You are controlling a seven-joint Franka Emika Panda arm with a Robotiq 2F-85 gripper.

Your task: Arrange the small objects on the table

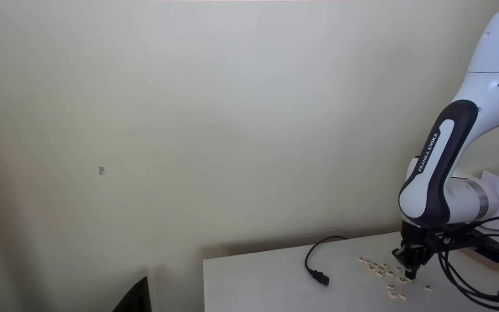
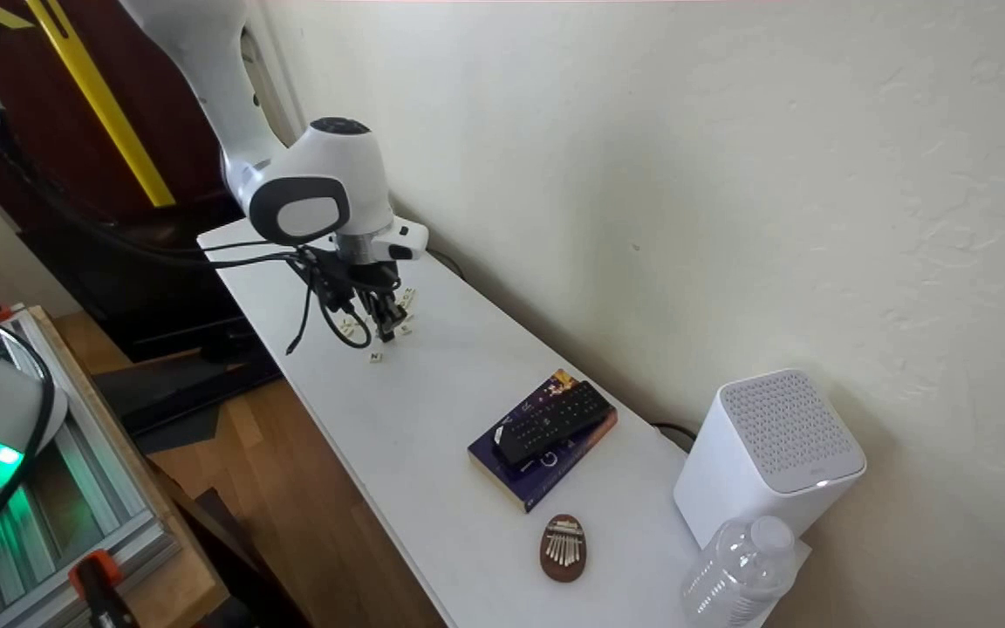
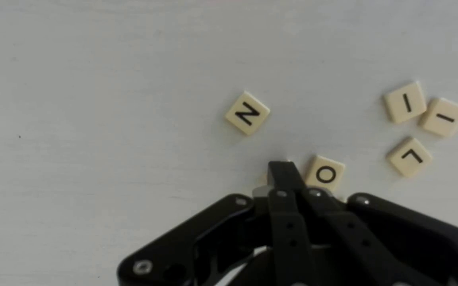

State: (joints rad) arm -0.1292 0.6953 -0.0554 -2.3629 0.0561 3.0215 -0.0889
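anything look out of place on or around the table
Yes: a black cable ends in an unconnected plug lying loose on the table. Letter tiles lie at mixed angles. The wall has a small grey mark, possibly damage.

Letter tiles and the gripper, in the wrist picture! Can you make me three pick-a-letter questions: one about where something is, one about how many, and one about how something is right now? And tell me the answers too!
1. In the wrist view, where is the O tile?
A. In the top left corner
B. Close beside the gripper
C. Along the left edge

2. How many I tiles show there?
A. Two
B. Four
C. Seven

3. How is the gripper?
A. Wide open
B. Out of sight
C. Shut

Answers:
1 B: it lies just to the right of the gripper's tip in that picture.
2 A: the pair sits close together toward the right side.
3 C: its jaws stand together in the wrist view.
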